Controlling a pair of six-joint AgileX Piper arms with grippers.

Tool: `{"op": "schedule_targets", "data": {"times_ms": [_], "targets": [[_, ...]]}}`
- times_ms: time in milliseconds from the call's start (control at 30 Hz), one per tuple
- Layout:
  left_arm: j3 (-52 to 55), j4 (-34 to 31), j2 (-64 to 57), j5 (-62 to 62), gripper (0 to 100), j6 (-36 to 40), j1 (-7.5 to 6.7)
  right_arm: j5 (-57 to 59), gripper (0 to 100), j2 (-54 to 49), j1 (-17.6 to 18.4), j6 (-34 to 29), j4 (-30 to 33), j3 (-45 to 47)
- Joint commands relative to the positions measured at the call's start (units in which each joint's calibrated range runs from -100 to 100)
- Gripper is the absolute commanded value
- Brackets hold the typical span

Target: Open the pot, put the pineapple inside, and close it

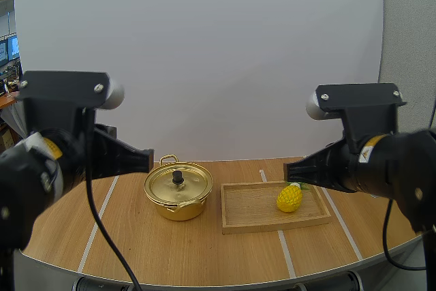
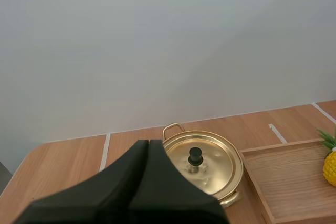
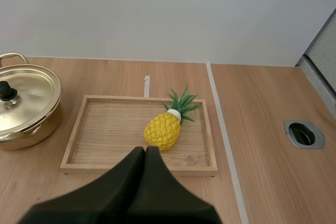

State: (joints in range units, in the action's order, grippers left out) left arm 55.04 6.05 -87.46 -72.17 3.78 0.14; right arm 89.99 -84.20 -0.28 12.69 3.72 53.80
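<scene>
A gold pot point(image 1: 178, 192) stands on the table with its lid point(image 2: 202, 162) on, a black knob point(image 1: 178, 177) at the lid's middle. To its right a yellow pineapple point(image 1: 289, 197) with green leaves lies in a wooden tray point(image 1: 252, 209). My left gripper point(image 1: 148, 160) hovers shut, high and left of the pot; in the left wrist view its fingers point(image 2: 148, 148) lie together as one dark wedge. My right gripper point(image 1: 289, 170) hangs shut above the pineapple point(image 3: 164, 128), and the right wrist view has its fingers point(image 3: 145, 156) pressed together over the tray's near rim point(image 3: 137, 170).
White tape lines point(image 1: 286, 253) run across the wooden table point(image 1: 163, 250). A round metal-rimmed hole point(image 3: 304, 133) sits in the tabletop right of the tray. The table's rounded front edge lies close to both arms.
</scene>
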Motion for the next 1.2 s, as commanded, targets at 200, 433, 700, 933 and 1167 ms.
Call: {"op": "schedule_targets", "data": {"times_ms": [200, 433, 700, 933, 1167], "targets": [[-0.1, 1.7, 23.3, 16.0, 0, -0.3, 0.27, -7.9, 0, 13.6, -0.2, 0.3, 0.1, -0.4], [-0.1, 1.7, 30.2, 17.1, 1, -0.3, 0.27, -8.1, 0, 15.3, -0.2, 0.3, -3.7, -0.4], [-0.1, 1.7, 33.6, 16.3, 60, -1.3, 0.27, -8.1, 80, 15.1, -0.2, 1.1, -7.1, -0.4], [-0.1, 1.8, 33.6, 13.5, 100, -7.7, 0.27, -8.1, 100, 15.0, -0.2, 0.8, -7.3, -0.4], [-0.1, 5.0, 33.6, 13.3, 100, -14.7, 0.27, -6.8, 100, 15.0, -0.2, 0.3, -6.5, -0.4]]}}
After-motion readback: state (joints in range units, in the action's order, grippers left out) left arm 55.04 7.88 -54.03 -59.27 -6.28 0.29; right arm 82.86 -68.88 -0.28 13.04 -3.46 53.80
